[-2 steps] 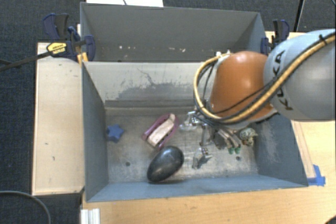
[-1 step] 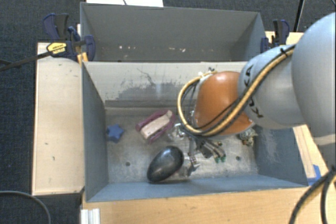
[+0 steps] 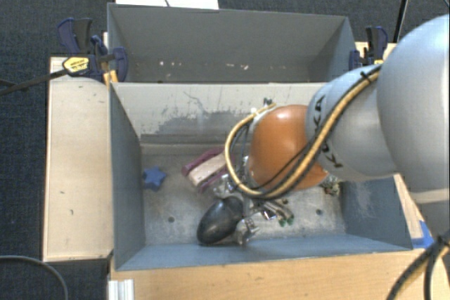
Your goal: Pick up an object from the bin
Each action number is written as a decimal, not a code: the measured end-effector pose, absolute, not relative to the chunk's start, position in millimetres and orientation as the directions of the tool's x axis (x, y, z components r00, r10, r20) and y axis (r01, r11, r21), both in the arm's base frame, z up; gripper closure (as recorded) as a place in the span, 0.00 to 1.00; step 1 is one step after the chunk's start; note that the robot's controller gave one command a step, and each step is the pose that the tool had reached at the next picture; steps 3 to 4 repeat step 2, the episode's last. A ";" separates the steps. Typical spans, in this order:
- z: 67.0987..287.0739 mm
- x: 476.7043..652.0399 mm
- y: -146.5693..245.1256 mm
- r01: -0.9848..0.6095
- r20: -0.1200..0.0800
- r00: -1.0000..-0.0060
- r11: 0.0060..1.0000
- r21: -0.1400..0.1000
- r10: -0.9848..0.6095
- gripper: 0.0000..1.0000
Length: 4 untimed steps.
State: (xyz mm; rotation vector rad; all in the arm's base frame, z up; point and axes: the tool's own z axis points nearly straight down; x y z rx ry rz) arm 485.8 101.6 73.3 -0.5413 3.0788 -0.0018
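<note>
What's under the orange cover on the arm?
Below the cover, the gripper is beside a black oval thing, and a pink-and-white thing pokes out at its left. The bin floor straight under the cover is hidden by it.

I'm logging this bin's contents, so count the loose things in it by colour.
Blue lump: 1
Pink and white block: 1
Black oval thing: 1
Total in sight: 3; the arm covers part of the bin.

Grey bin (image 3: 127, 179): blue scrap (image 3: 152, 178), pink block (image 3: 204, 168), black oval (image 3: 217, 223) (by front wall).
</note>
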 end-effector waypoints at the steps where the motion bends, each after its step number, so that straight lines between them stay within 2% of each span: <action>1: 73.6 485.6 101.6 -0.339 -0.015 -0.941 0.941 -0.002 -0.339 1.00; 2: 211.4 489.0 79.9 -0.360 -0.009 -0.933 0.933 -0.002 -0.360 1.00; 4: 211.4 489.0 79.9 -0.360 -0.009 -0.933 0.933 -0.002 -0.360 1.00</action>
